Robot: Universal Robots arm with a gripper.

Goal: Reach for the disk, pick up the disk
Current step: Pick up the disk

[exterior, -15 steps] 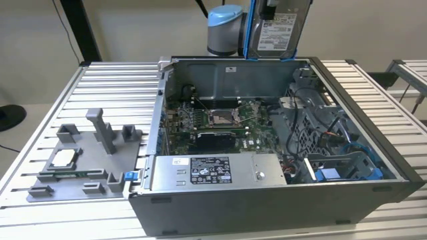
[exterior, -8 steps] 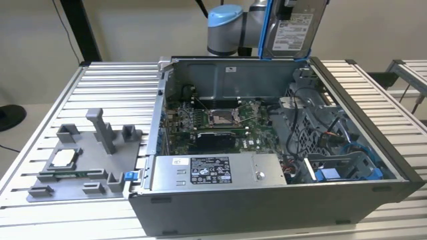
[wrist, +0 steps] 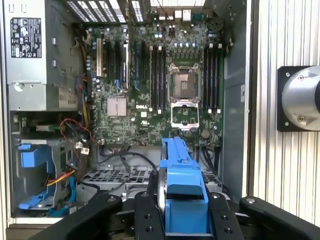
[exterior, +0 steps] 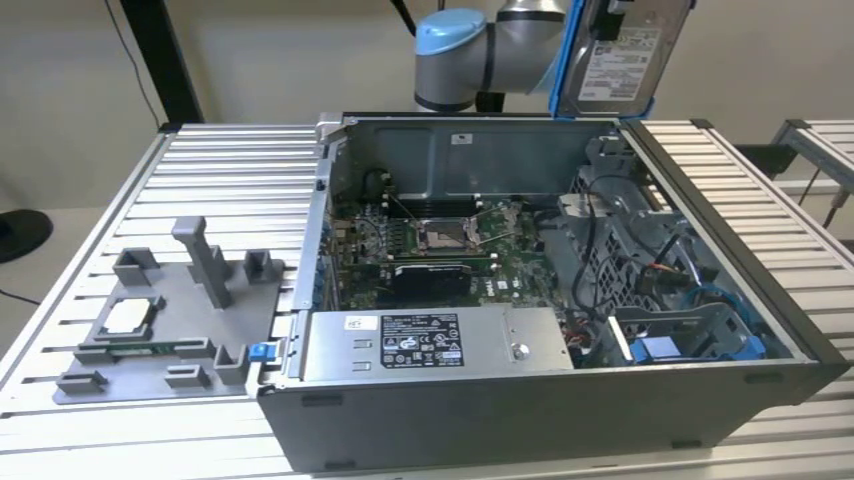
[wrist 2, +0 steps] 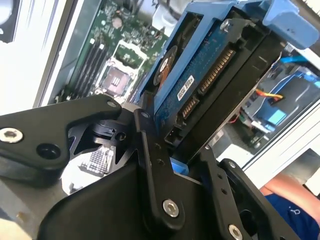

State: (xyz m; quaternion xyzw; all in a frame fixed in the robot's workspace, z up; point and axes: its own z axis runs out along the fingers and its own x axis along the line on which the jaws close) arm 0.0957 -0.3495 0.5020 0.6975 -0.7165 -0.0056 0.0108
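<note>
Holding the disk [exterior: 625,55] clear above the open computer case [exterior: 534,300] in the exterior view: it hangs upright beside the arm's grey-and-blue wrist joint [exterior: 461,55], white label facing the camera, blue bracket running down its edge on the exterior view's left. It sits high over the case, well apart from the motherboard [exterior: 441,245] below

Gripper [wrist 2: 172,150] is pinched on the disk: in the second wrist view the black fingers [wrist 2: 150,165] press against both sides of the drive, circuit-board underside and connector row [wrist 2: 212,75] exposed, blue bracket wrapped round the far end. In the first wrist view the bracket's blue end [wrist: 182,190] sticks up between the two black fingers [wrist: 145,215], looking straight down into the case

Inside the case, first wrist view: motherboard with empty CPU socket [wrist: 184,82], grey power supply box [wrist: 32,50] with a black-and-white label, blue drive caddy [wrist: 35,155] in a bay with orange and red wires next to it

Exterior view's left: grey fixture plate [exterior: 174,320] on the slatted aluminium table [exterior: 227,160], with upright posts and a small silver square part [exterior: 134,315] lying on it. Case sits on the same table

A blue sleeve [wrist 2: 287,210] shows at the corner of the second wrist view
</note>
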